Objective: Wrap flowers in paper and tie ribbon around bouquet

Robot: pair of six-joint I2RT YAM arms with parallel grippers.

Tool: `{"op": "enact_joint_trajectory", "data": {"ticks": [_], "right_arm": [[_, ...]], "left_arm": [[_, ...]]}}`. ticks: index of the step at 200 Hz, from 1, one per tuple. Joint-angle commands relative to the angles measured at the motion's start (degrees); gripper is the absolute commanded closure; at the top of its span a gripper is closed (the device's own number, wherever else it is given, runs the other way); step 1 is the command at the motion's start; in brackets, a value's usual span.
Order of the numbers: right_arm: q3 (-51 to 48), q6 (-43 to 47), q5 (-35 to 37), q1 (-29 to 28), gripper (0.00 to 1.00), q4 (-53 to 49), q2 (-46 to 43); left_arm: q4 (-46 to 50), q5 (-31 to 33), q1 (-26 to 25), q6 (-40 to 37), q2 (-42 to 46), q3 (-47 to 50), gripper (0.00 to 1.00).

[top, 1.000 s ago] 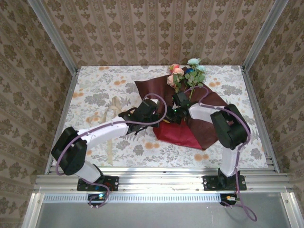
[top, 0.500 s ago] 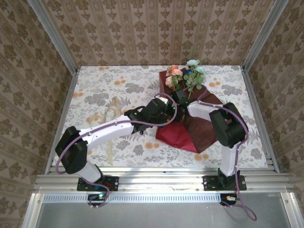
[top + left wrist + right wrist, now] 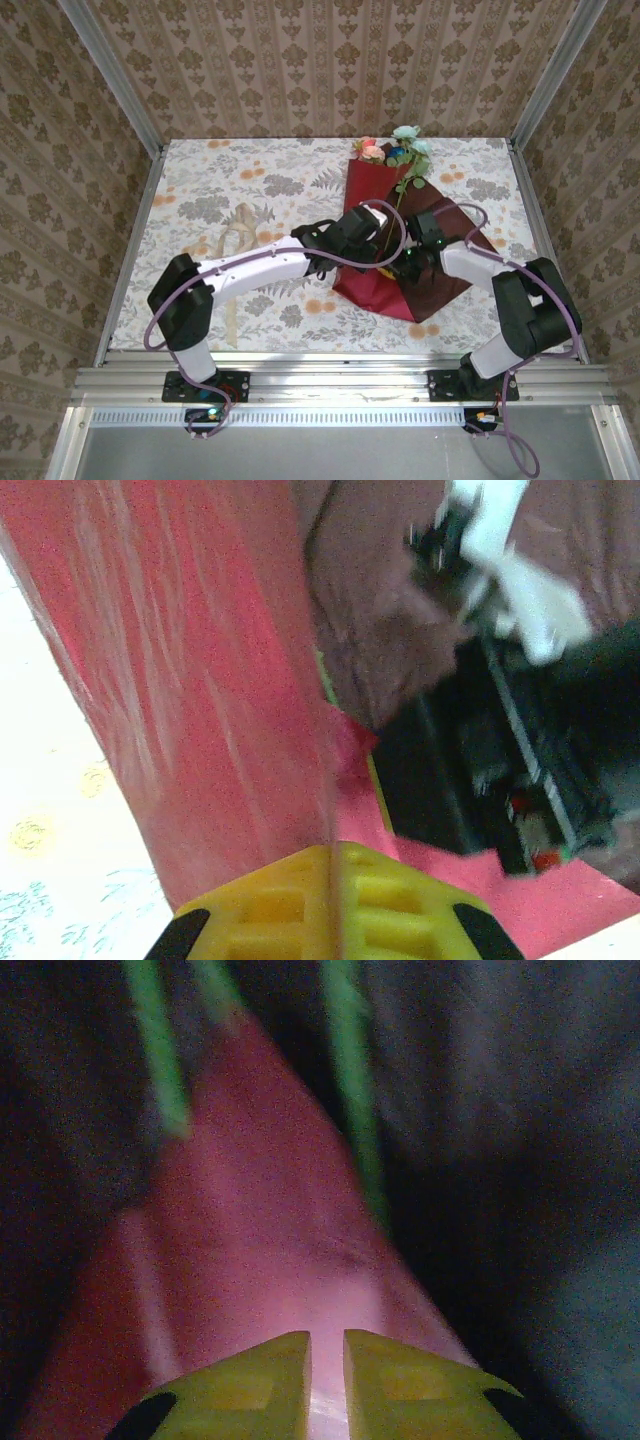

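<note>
Holds a bright red flap of the paper [image 3: 372,287] raised and drawn across the green stems [image 3: 352,1090] with the left gripper [image 3: 335,870], apparently to roll the sheet into a cone. Clamps yellow pads [image 3: 270,905] tight together on the flap's edge, with no gap showing. Sets the right gripper [image 3: 327,1360] close over the sheet near the stems, probably to steady the lower end for the fold. Shows a thin slit between those fingers; cannot tell whether paper is caught there. Leaves the flowers [image 3: 392,150] poking out past the sheet's far end, near the back of the table [image 3: 220,180]. Leaves the ribbon [image 3: 236,232] lying well apart to the left, not yet tied.
</note>
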State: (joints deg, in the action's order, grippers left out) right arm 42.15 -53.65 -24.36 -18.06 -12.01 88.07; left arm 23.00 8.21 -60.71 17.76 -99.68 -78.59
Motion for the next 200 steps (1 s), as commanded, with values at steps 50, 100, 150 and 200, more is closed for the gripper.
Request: {"op": "enact_joint_trajectory", "data": {"ticks": [50,100,150,200], "right_arm": [[-1.3,-2.8,-2.3,-0.2,0.86,6.1,4.9],[-1.4,-1.9,-2.0,0.8,0.83,3.9,1.2],[0.2,1.5,6.8,6.9,0.65,-12.0,-14.3],[10.2,2.2,11.7,11.7,0.39,-22.1,-22.6]], "left_arm": [[-4.0,-10.0,-0.6,3.0,-4.2,-2.4,0.98],[-8.3,-14.6,0.2,6.8,-5.8,-0.9,0.99],[-8.8,-15.8,0.6,6.2,-9.0,-0.2,0.99],[-7.4,-14.5,0.2,4.2,-10.9,-1.2,0.98]]}}
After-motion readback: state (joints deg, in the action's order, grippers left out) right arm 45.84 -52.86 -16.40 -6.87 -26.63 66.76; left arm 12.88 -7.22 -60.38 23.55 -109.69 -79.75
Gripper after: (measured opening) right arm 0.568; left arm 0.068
